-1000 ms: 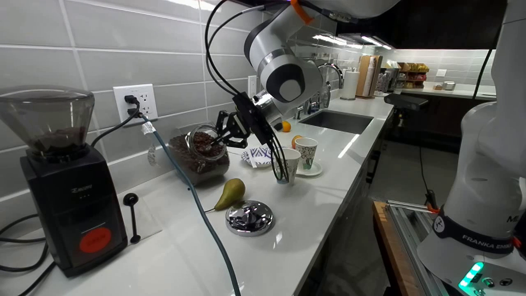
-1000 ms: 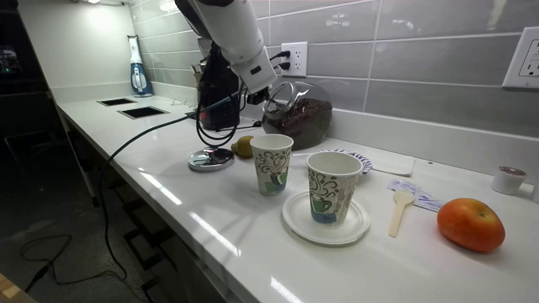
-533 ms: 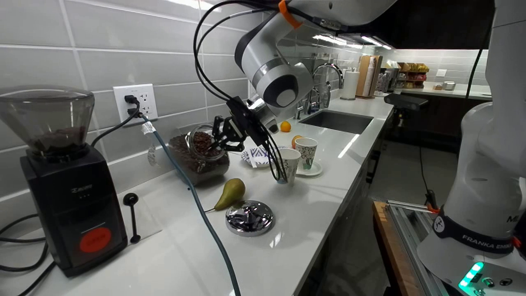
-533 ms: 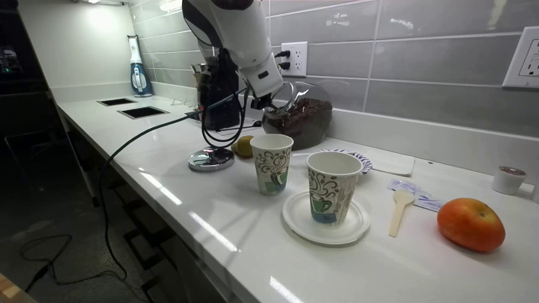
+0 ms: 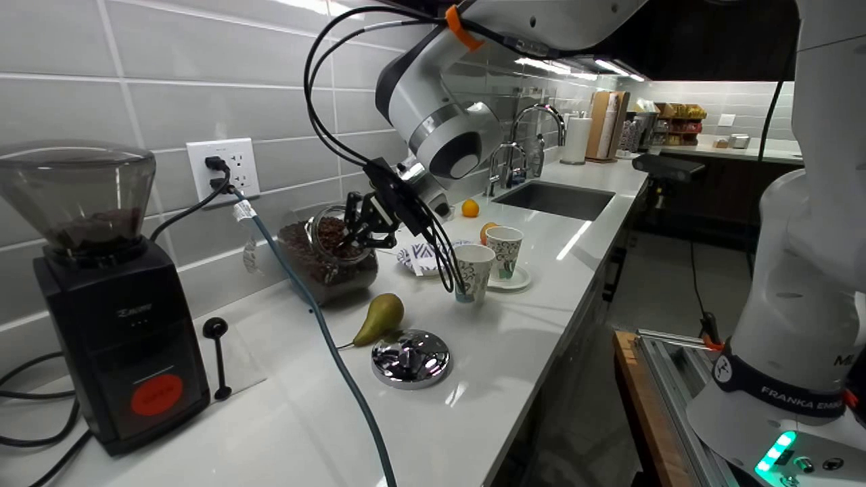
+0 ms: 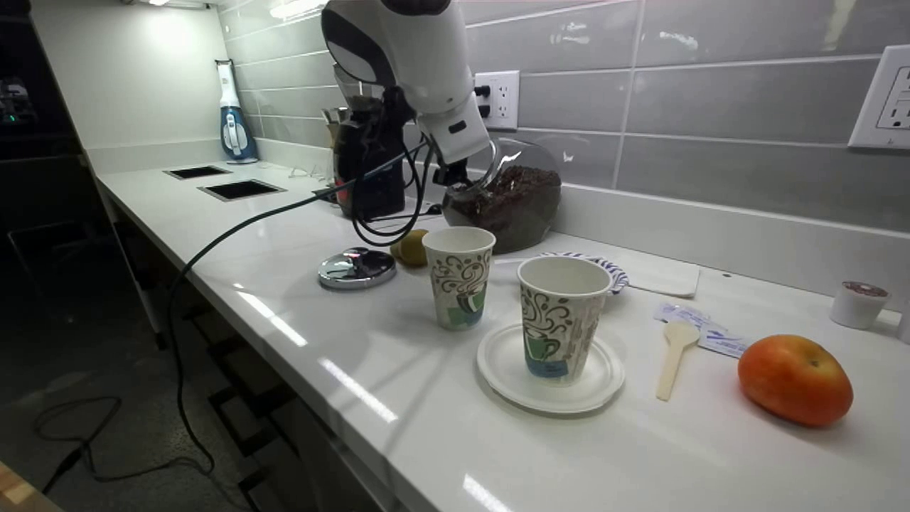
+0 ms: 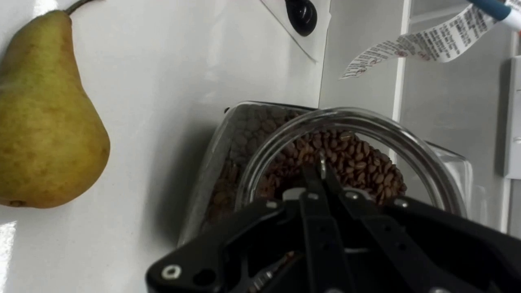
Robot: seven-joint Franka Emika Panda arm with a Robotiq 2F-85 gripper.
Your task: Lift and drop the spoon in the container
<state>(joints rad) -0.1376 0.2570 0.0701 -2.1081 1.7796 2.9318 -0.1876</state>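
A clear glass jar of brown beans lies with its round mouth tilted toward me, in both exterior views (image 5: 333,289) (image 6: 530,151) and in the wrist view (image 7: 351,114). My gripper (image 7: 320,171) is at the jar's mouth, its fingertips inside the rim, in both exterior views (image 5: 352,235) (image 6: 461,179). The fingers are nearly together on a thin shiny metal spoon (image 7: 322,162), of which only a short bright piece shows. The rest of the spoon is hidden by the fingers and beans. A pale wooden spoon (image 6: 672,363) lies on the counter.
A pear (image 5: 381,319) and a chrome lid (image 5: 411,358) lie before the jar. Paper cups (image 6: 458,277) (image 6: 565,313) stand nearby, one on a white plate (image 6: 498,370). A black grinder (image 5: 122,304) and a blue-grey cable (image 5: 338,358) are on the grinder side.
My gripper has moved further into the jar's mouth, and the arm has shifted left in an exterior view. The silvery piece between gripper and jar shows less. The jar has not moved.
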